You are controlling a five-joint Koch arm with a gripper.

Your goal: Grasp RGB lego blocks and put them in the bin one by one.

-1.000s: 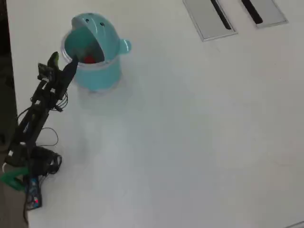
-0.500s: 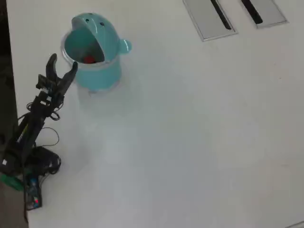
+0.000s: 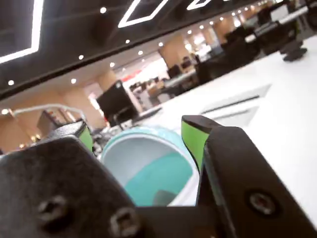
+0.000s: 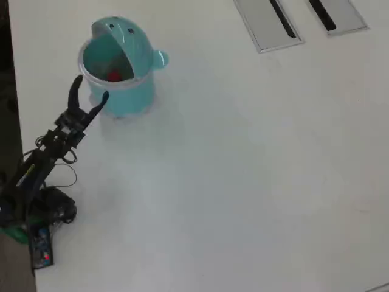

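Wrist view, nearest the lens: black gripper (image 3: 141,134) w/ both jaws half open, green pads (image 3: 192,139) on the inner faces, nothing between them. Just beyond the tips sits the teal bin (image 3: 158,171), mouth facing the cam, pale inner wall and teal floor visible; blocks can't be made out from this angle. Overhead view: gripper (image 4: 90,97) hangs just beside the bin (image 4: 130,97) at its lower-left, tips apart and empty, close to the clear rim; contact can't be told. A red block (image 4: 113,75) lies inside the bin under the tipped-up domed lid (image 4: 121,31). Side knob (image 4: 160,59) sticks out on the bin's right. Well beyond the bin, at upper right of the white table (image 4: 243,170), two grey slotted panels (image 4: 267,21).
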